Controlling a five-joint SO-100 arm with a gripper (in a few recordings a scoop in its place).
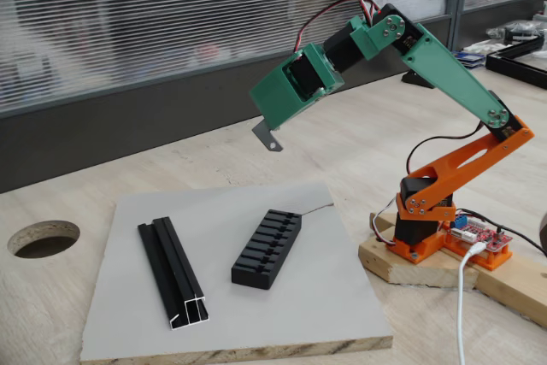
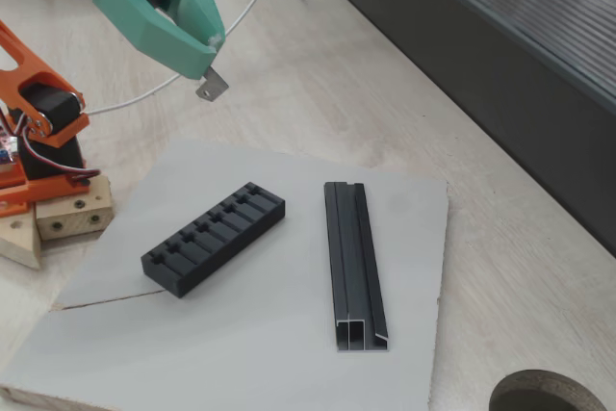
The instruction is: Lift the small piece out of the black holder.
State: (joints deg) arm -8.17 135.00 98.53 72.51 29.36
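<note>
High above the grey board, well clear of everything lying on it, the green two-finger hand [image 1: 275, 130] holds the small piece [image 1: 268, 138], a tiny grey metal L-shaped bracket with a round hole in its hanging tab; in both fixed views the fingers are closed down onto its upper tab, and the rest of it dangles just below the fingertips. The black holder [image 1: 267, 248], a rectangular plastic block with a row of parallel cross slots, sits on the flat grey board [image 1: 325, 297] below and to one side, apart from the hand, and as far as I can make out its slots carry nothing. Beside it on the same board lies a longer, thin black channel rail [image 1: 173, 273], untouched. Judged from this, the lift itself looks done: the piece is out of the holder and in the air, and nothing in the task sentence asks for more than keeping hold of it. The pale wooden bench [image 1: 376, 134] carries the board and the arm's orange base [image 1: 425, 241]. No brand, label or writing can be read anywhere; the small circuit board at the base is too small to tell.
</note>
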